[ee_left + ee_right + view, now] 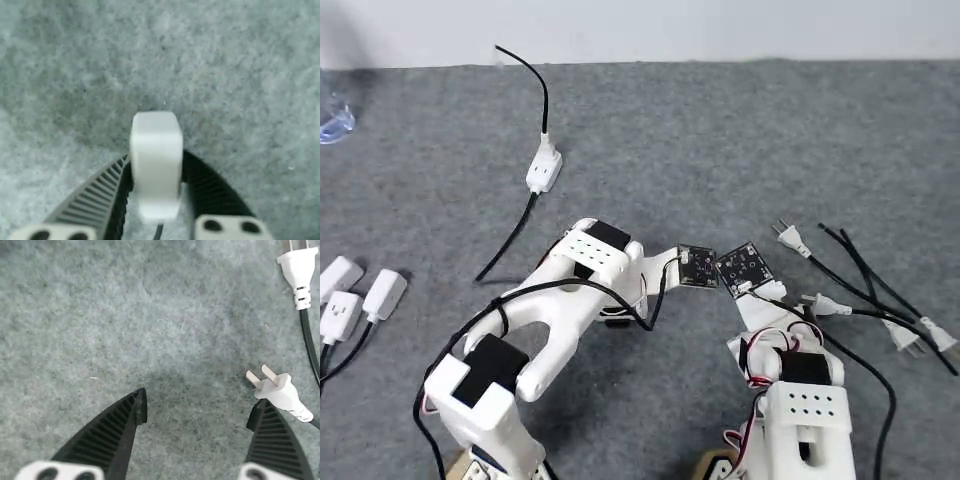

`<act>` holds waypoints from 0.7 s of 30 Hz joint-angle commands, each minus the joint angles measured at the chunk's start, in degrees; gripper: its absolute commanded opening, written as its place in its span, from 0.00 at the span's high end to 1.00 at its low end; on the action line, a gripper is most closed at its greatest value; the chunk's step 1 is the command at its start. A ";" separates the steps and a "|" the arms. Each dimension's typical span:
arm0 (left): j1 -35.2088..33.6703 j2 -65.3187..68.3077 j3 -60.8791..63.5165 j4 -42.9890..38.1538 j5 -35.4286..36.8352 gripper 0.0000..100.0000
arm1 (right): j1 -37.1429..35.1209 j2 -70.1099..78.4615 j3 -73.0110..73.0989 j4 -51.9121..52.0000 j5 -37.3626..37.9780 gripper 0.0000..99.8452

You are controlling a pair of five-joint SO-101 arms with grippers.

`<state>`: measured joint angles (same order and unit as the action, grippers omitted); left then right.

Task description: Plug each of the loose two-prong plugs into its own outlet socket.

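high view: loose plugs [790, 238] lie right, spare sockets [382, 293] left.
left wrist view: left gripper [156, 170] clamps a white outlet socket [156, 150].
right wrist view: right gripper [200, 402] agape, two-prong plug [277, 390] just beside one finger; risk: closing off-centre may knock it aside.

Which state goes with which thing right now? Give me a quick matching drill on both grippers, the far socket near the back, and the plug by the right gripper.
Things:
1. left gripper
2. right gripper
3. far socket
4. plug by the right gripper

States:
A. open, holding nothing
B. lying loose on the mat, prongs bare
C. shut on a white socket
D. has a seated plug in it

Pairs: 1-C, 2-A, 3-D, 4-B
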<state>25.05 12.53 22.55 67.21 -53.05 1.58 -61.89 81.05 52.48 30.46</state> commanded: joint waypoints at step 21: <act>4.40 -12.04 7.60 -0.62 4.31 0.76 | 1.01 -0.13 -0.44 -1.27 2.37 0.69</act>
<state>28.31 1.45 29.67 67.56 -50.24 1.85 -61.89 81.05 52.48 32.22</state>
